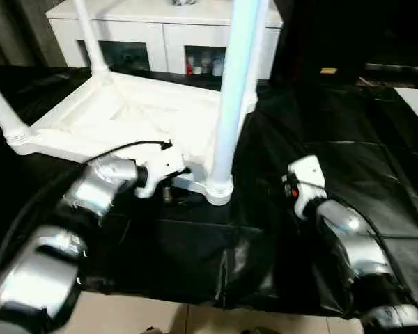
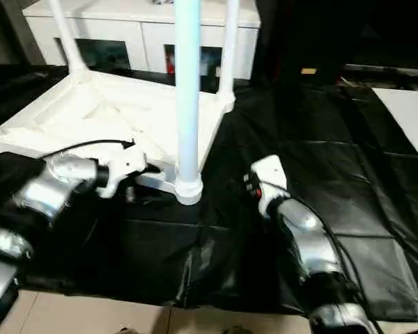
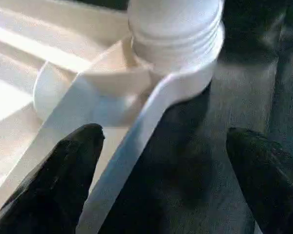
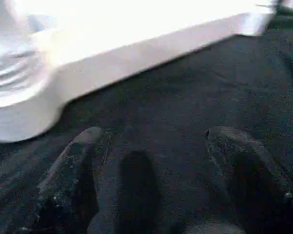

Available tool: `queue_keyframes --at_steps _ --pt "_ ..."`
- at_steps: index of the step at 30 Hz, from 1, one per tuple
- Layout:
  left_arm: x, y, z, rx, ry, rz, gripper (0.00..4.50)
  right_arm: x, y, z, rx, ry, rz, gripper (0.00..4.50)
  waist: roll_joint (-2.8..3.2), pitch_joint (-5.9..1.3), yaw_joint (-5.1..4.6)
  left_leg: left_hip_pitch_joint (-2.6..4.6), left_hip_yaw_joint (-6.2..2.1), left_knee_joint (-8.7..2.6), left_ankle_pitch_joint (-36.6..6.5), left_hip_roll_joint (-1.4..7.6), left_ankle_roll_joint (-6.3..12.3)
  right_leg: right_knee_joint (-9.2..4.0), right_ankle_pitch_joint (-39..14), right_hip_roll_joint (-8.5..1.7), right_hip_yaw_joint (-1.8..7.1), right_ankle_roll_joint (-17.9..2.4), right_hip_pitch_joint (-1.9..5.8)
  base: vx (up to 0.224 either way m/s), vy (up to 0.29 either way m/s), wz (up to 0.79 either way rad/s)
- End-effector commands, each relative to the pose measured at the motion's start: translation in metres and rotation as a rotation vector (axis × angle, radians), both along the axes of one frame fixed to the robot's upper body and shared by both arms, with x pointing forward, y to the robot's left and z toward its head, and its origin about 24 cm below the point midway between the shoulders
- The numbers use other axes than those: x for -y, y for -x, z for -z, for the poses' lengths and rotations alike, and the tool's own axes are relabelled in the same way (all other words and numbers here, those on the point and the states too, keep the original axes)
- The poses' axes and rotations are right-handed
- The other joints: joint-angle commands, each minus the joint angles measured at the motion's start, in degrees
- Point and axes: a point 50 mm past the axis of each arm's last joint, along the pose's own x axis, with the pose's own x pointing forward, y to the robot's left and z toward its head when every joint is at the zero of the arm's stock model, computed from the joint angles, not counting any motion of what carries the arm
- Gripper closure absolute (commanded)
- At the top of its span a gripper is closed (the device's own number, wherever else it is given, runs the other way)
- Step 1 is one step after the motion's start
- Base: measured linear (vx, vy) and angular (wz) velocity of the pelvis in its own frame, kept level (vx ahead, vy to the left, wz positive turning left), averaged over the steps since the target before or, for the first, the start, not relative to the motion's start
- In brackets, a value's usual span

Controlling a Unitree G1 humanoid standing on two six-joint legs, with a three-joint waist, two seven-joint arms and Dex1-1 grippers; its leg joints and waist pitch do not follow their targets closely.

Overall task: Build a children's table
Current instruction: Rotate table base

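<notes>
Upturned white plastic children's table [image 1: 132,115] on crinkled glossy black sheeting [image 1: 334,160], round tapered legs [image 1: 231,90] upright (threaded collars at the sockets), left gripper [image 3: 161,180] spread astride the near corner rim, right gripper [image 4: 151,180] spread over bare sheeting nearby, glass-fronted white cabinet [image 1: 160,35] behind.

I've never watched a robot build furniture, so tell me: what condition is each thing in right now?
table top: upside down on the black sheet, ribbed side up.
near leg: screwed into its corner, upright.
other legs: standing upright in their corners.
left gripper: open, at the near-leg corner.
right gripper: open, empty, over the sheet.
cabinet: doors closed.
</notes>
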Motion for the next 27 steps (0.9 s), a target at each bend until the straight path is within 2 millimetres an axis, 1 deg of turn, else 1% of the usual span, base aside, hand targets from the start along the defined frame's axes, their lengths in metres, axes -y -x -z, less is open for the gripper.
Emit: queue_keyframes --at_steps 1,2,3,5,6,7,8,9,11,12,14,15,16,17,18,19,20,21,22,23,26,27 --pt "0.003 -0.008 -0.005 0.06 -0.058 -0.013 0.02 -0.005 0.005 -0.007 0.002 0.016 -0.099 0.87 0.55 -4.12 -0.04 0.71 -0.32 -4.29 -11.38 1.27 1.65 -3.34 -1.54 -2.41 1.38 -15.75 3.81 0.0 0.0 0.0" --pt "0.004 -0.011 -0.007 0.077 -0.075 -0.024 0.02 -0.007 0.009 -0.009 -0.002 0.029 -0.15 0.87 0.65 -4.07 -0.02 0.76 -0.36 -4.31 -11.54 1.28 1.7 -3.42 -1.75 -2.39 1.37 -15.62 3.79 0.0 0.0 0.0" --pt "0.004 -0.012 -0.007 0.085 -0.083 -0.028 0.02 -0.008 0.011 -0.01 -0.003 0.037 -0.178 0.87 0.56 -4.12 0.16 0.69 -0.45 -4.25 -11.32 1.3 1.9 -3.43 -1.43 -2.53 1.42 -15.31 3.98 0.0 0.0 0.0" --pt "0.004 -0.014 -0.008 0.086 -0.092 -0.034 0.02 -0.011 0.017 -0.013 -0.015 0.052 -0.245 0.87 0.52 -4.11 0.16 0.68 -0.48 -4.31 -11.15 1.31 1.97 -3.45 -1.6 -2.53 1.38 -15.46 3.98 0.0 0.0 0.0" --pt "0.005 -0.014 -0.008 0.084 -0.095 -0.033 0.3 -0.011 0.018 -0.014 -0.018 0.058 -0.264 0.87 0.42 -4.17 0.19 0.63 -0.5 -4.21 -10.81 1.29 2.0 -3.4 -1.38 -2.6 1.42 -15.68 4.07 0.0 0.0 0.0" --pt "0.005 -0.014 -0.008 0.072 -0.102 -0.021 0.37 -0.012 0.02 -0.015 -0.022 0.062 -0.283 0.87 0.42 -4.09 0.12 0.51 -0.48 -4.23 -10.86 1.28 2.09 -3.47 -1.56 -2.59 1.42 -15.85 4.03 0.0 0.0 0.0" --pt "0.006 -0.013 -0.007 0.044 -0.118 0.008 0.4 -0.013 0.024 -0.017 -0.03 0.067 -0.318 0.87 0.42 -4.09 0.1 0.57 -0.45 -4.2 -10.96 1.22 2.13 -3.55 -1.86 -2.56 1.43 -15.9 4.0 0.0 0.0 0.0" --pt "0.007 -0.013 -0.007 0.036 -0.131 0.024 0.4 -0.014 0.025 -0.018 -0.03 0.075 -0.332 0.87 0.42 -4.08 0.24 0.7 -0.49 -4.24 -11.13 1.33 2.24 -3.63 -2.36 -2.58 1.46 -15.74 3.99 0.0 0.0 0.0" --pt "0.008 -0.014 -0.007 0.033 -0.14 0.028 0.64 -0.014 0.025 -0.02 -0.028 0.086 -0.344 0.87 0.36 -4.12 0.1 0.53 -0.52 -4.2 -11.05 1.31 2.19 -3.59 -1.99 -2.65 1.47 -15.98 4.02 0.0 0.0 0.0" --pt "0.011 -0.015 -0.008 0.042 -0.148 0.029 0.76 -0.015 0.026 -0.021 -0.028 0.09 -0.348 0.87 0.42 -4.11 0.1 0.6 -0.5 -4.17 -11.23 1.3 2.21 -3.67 -2.28 -2.65 1.45 -16.15 3.93 0.0 0.0 0.0" --pt "0.012 -0.016 -0.008 0.045 -0.149 0.029 0.84 -0.015 0.026 -0.022 -0.028 0.092 -0.351 0.87 0.45 -4.12 0.17 0.69 -0.52 -4.2 -11.31 1.37 2.15 -3.65 -2.35 -2.67 1.46 -16.38 3.9 0.0 0.0 0.0" --pt "0.012 -0.016 -0.007 0.044 -0.164 0.036 1.08 -0.015 0.026 -0.022 -0.029 0.094 -0.356 0.87 0.52 -4.12 0.2 0.65 -0.57 -4.24 -11.37 1.38 2.06 -3.67 -2.27 -2.66 1.46 -16.36 3.91 0.0 0.0 0.0" --pt "0.013 -0.016 -0.006 0.036 -0.176 0.04 1.08 -0.017 0.027 -0.023 -0.029 0.101 -0.366 0.87 0.73 -4.18 0.23 0.7 -0.59 -4.21 -11.33 1.38 1.96 -3.6 -1.95 -2.68 1.46 -16.39 3.92 0.0 0.0 0.0" --pt "0.013 -0.016 -0.005 0.03 -0.185 0.044 1.18 -0.017 0.027 -0.023 -0.03 0.106 -0.373 0.87 0.63 -4.16 0.2 0.69 -0.6 -4.23 -11.34 1.39 1.89 -3.57 -1.39 -2.67 1.45 -16.54 3.97 0.0 0.0 0.0" --pt "0.012 -0.016 -0.005 0.025 -0.194 0.046 1.22 -0.018 0.028 -0.023 -0.032 0.109 -0.378 0.87 0.9 -4.14 0.22 0.7 -0.62 -4.22 -11.41 1.37 1.85 -3.56 -1.19 -2.66 1.43 -16.63 3.95 0.0 0.0 0.0" --pt "0.012 -0.016 -0.005 0.021 -0.194 0.046 1.25 -0.018 0.029 -0.023 -0.033 0.111 -0.381 0.87 0.71 -4.11 0.18 0.68 -0.6 -4.24 -11.53 1.37 1.89 -3.56 -0.99 -2.65 1.43 -16.7 3.99 0.0 0.0 0.0" --pt "0.011 -0.016 -0.005 0.007 -0.194 0.044 1.35 -0.019 0.03 -0.023 -0.036 0.116 -0.388 0.87 0.9 -4.16 0.2 0.7 -0.62 -4.21 -11.4 1.35 1.9 -3.51 -0.71 -2.66 1.42 -16.8 4.02 0.0 0.0 0.0" --pt "0.01 -0.016 -0.005 -0.004 -0.203 0.047 1.46 -0.019 0.031 -0.023 -0.038 0.119 -0.392 0.87 0.77 -4.15 0.2 0.66 -0.58 -4.18 -11.23 1.31 1.97 -3.56 -0.39 -2.64 1.44 -16.79 4.08 0.0 0.0 0.0" --pt "0.01 -0.015 -0.004 -0.012 -0.209 0.05 1.55 -0.019 0.032 -0.023 -0.04 0.121 -0.394 0.87 0.81 -4.17 0.25 0.71 -0.6 -4.16 -11.12 1.34 1.98 -3.5 -0.28 -2.67 1.44 -16.85 4.09 0.0 0.0 0.0" --pt "0.009 -0.015 -0.004 -0.033 -0.211 0.058 1.59 -0.019 0.032 -0.023 -0.041 0.126 -0.396 0.87 0.69 -4.07 0.23 0.61 -0.59 -4.19 -11.17 1.33 1.99 -3.56 -0.78 -2.71 1.46 -16.89 4.11 0.0 0.0 0.0" --pt "0.009 -0.011 -0.002 -0.117 -0.206 0.088 1.79 -0.018 0.034 -0.022 -0.045 0.138 -0.405 0.87 0.81 -4.05 0.27 0.69 -0.57 -4.23 -10.99 1.4 1.82 -3.62 -1.29 -2.78 1.51 -17.21 4.06 0.0 0.0 0.0" --pt "0.009 -0.01 -0.002 -0.146 -0.213 0.103 1.91 -0.018 0.035 -0.022 -0.046 0.144 -0.41 0.87 0.59 -4.08 0.24 0.64 -0.53 -4.2 -10.76 1.39 1.99 -3.59 -0.68 -2.76 1.51 -17.39 4.11 0.0 0.0 0.0"
